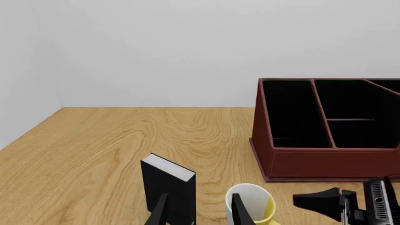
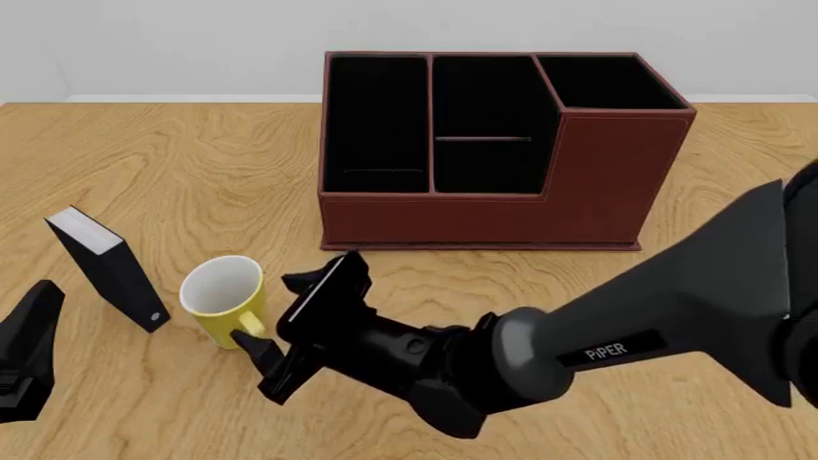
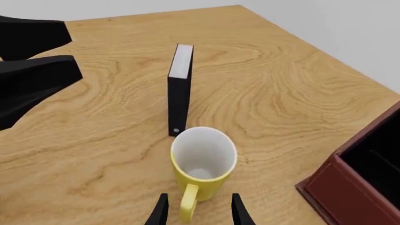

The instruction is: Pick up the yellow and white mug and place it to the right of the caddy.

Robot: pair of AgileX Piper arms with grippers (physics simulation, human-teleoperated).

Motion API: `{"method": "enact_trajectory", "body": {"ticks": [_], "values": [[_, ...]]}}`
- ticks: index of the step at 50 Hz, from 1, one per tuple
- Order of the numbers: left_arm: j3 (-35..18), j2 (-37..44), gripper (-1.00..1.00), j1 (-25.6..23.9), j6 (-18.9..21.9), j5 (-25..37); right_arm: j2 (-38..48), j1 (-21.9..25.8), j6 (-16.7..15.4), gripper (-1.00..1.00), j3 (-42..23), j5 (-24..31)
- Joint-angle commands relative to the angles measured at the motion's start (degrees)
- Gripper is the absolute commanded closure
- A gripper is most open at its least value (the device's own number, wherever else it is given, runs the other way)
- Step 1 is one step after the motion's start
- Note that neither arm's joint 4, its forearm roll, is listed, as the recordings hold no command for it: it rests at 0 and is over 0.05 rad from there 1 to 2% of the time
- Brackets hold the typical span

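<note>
The yellow and white mug (image 2: 222,296) stands upright on the table, front left of the dark red-brown caddy (image 2: 492,206). Its handle (image 3: 188,202) points toward my right gripper (image 3: 198,212). That gripper (image 2: 271,333) is open, with a fingertip on each side of the handle and gaps between them. My left gripper (image 1: 198,213) is open and holds nothing, and sits low near the table's front left (image 2: 26,356). From the left wrist view, the mug (image 1: 253,202) shows beside the caddy (image 1: 325,154).
A small black-and-white book-like box (image 2: 110,269) stands upright just left of the mug, between it and my left gripper. The right arm (image 2: 601,350) stretches across the table in front of the caddy. The wooden table (image 2: 192,163) meets a pale wall behind.
</note>
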Motion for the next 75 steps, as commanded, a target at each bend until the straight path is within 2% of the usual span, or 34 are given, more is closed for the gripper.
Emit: {"method": "enact_trajectory", "body": {"ticks": [1,75], "values": [[0.0,0.0,-1.00,0.0,0.0,0.0,1.6,0.2,0.8,-1.00,-1.2,0.2],[0.0,0.0,-1.00,0.0,0.0,0.0,8.0,0.2,2.6,-1.00,-5.6,0.6]]}}
